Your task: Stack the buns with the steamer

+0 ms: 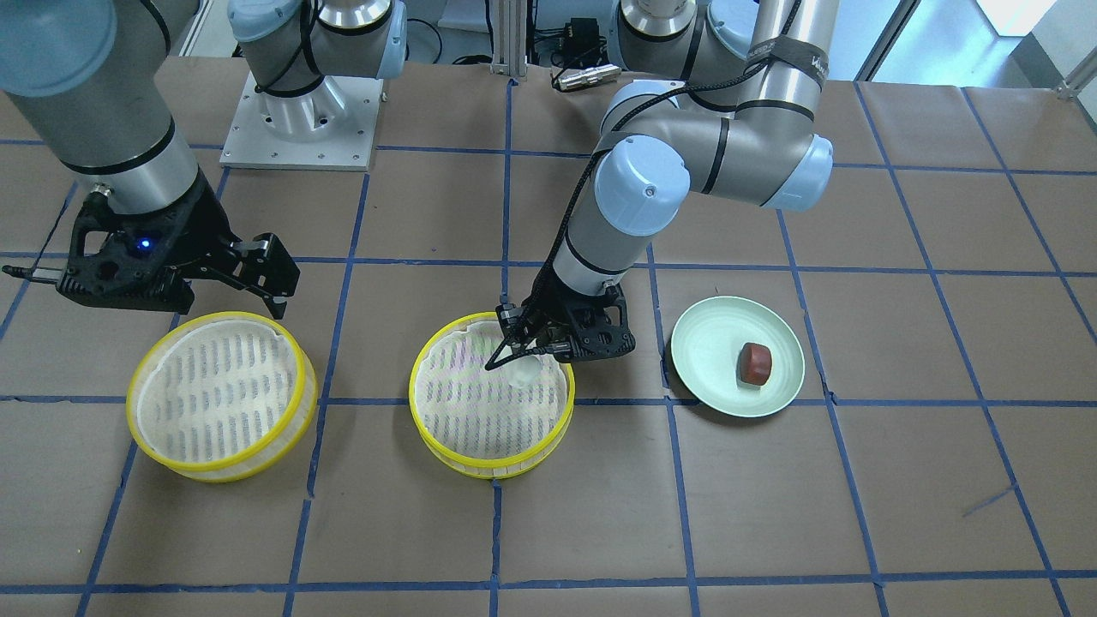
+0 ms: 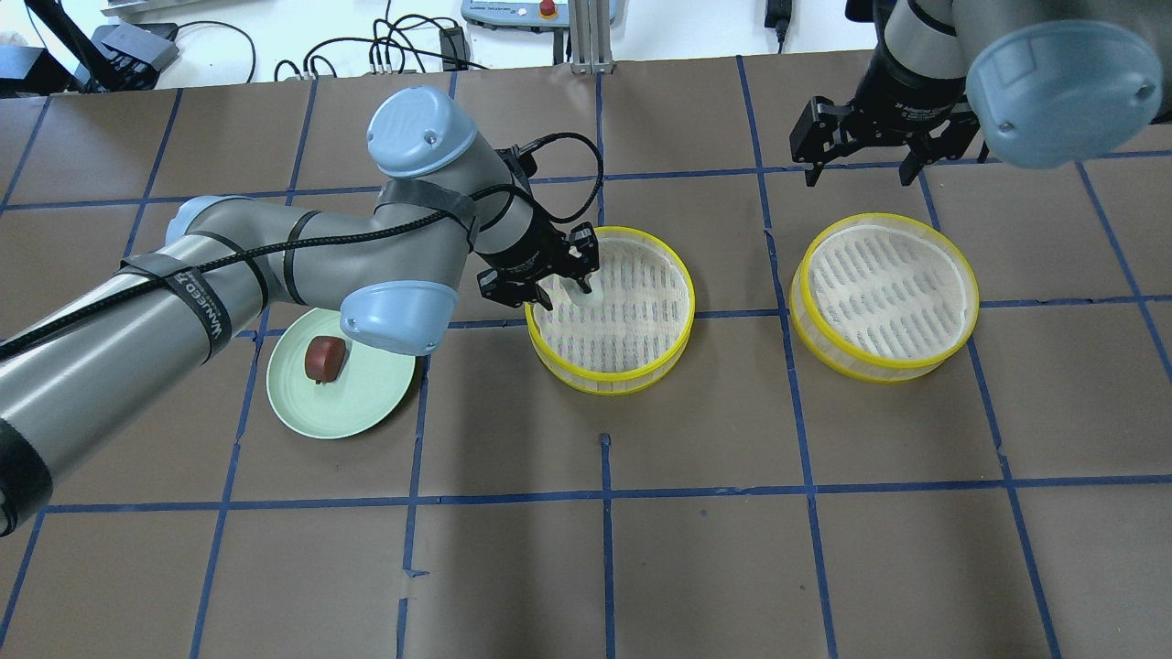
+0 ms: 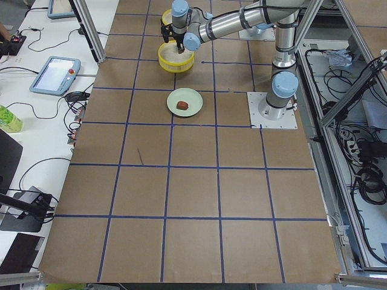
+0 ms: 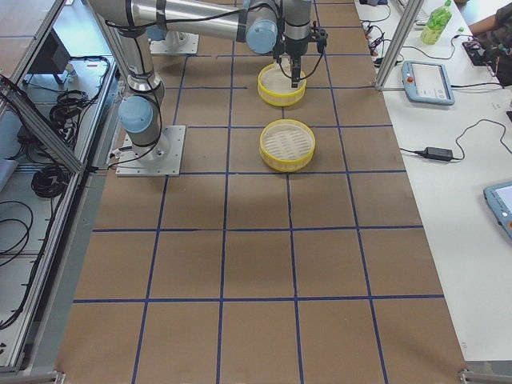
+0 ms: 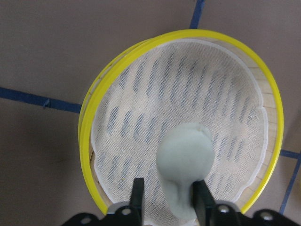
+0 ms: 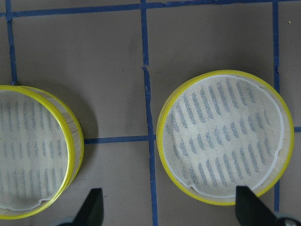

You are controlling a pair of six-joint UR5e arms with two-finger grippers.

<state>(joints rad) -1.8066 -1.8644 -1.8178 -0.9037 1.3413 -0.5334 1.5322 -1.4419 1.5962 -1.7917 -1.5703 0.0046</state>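
My L hand (image 5: 168, 193) is clamping white bun (image 5: 184, 157) in mid tray (image 5: 270, 84), near its 10 o'clock rim. I'm judging this the placing step; next: unclamping, then fetching brown bun (image 2: 324, 358) at 9 o'clock. R hand (image 2: 862, 174) is gaping.

From overhead I get only a sliver of the white bun (image 2: 583, 286); the left gripper (image 2: 562, 283) covers the rest.

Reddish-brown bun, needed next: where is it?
Overhead view, left side: the reddish-brown bun lies on the pale green plate, left of the middle steamer tray.
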